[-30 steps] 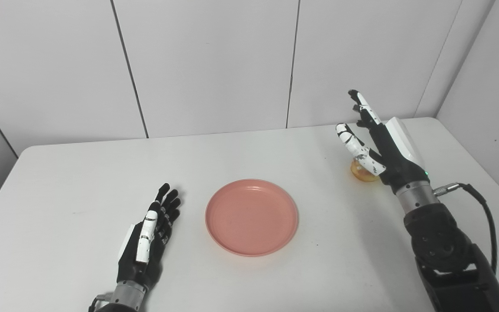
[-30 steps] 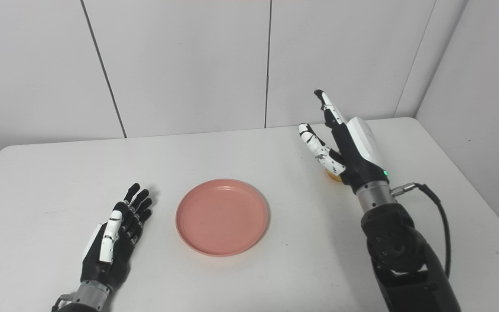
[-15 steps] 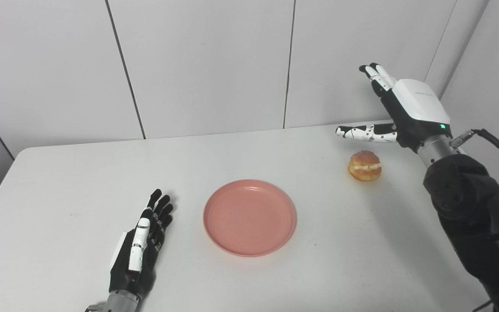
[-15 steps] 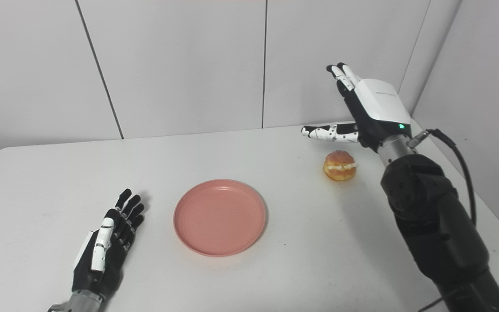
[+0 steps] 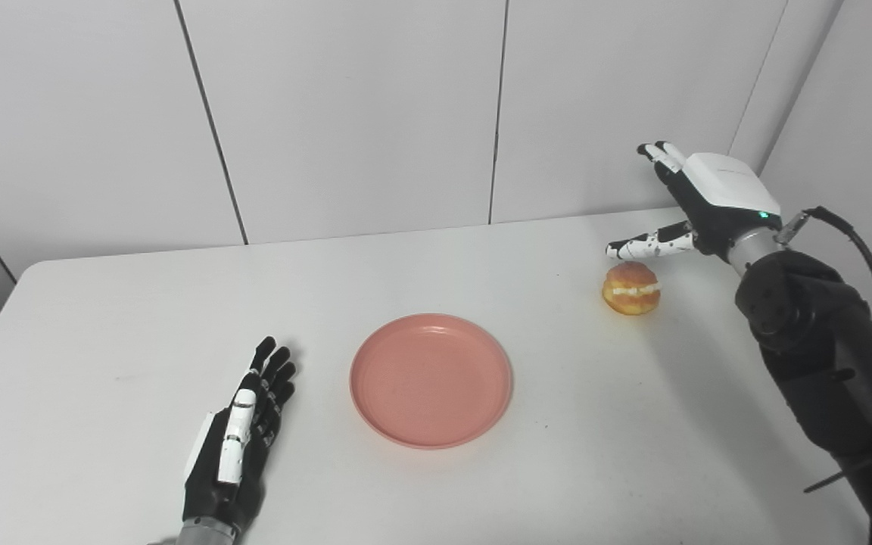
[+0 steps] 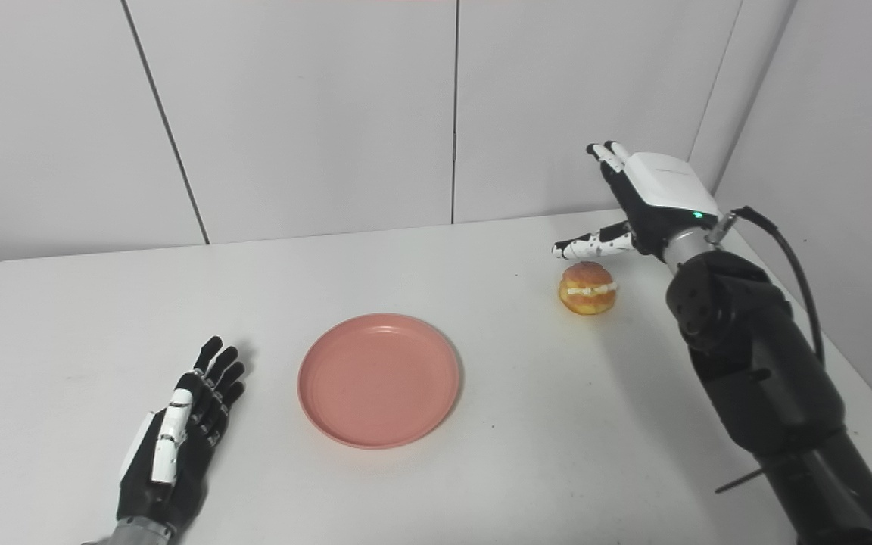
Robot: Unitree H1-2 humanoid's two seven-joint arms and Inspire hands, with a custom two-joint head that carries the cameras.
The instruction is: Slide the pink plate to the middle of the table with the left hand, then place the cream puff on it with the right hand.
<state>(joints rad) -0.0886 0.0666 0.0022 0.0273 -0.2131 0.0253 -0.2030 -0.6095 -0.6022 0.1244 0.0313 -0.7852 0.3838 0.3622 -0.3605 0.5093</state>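
Nearest, at the left of the white counter (image 5: 103,303), the left hand (image 5: 239,439) lies low with its fingers straight and loosely apart, holding nothing, just left of the pink plate (image 5: 431,380) and not touching it. The plate sits flat at about the middle of the counter, empty, so the sliding step looks done and the placing step is not yet made. Farther back and to the right, well apart from the plate, the cream puff (image 5: 631,288) rests on the counter: a small golden bun with a pale band of cream showing round its waist. Just beyond and above it hangs the right hand (image 5: 697,208), spread wide and empty, its thumb reaching out over the top of the puff without clearly touching it, the other fingers pointing up and away toward the far wall. The puff is probably light, soft and easily crushed, and a squeeze across the cream seam could force the filling out. A gentle hold on the firmer shell at 2 opposite sides, low enough to support it, seems the safest grasp.
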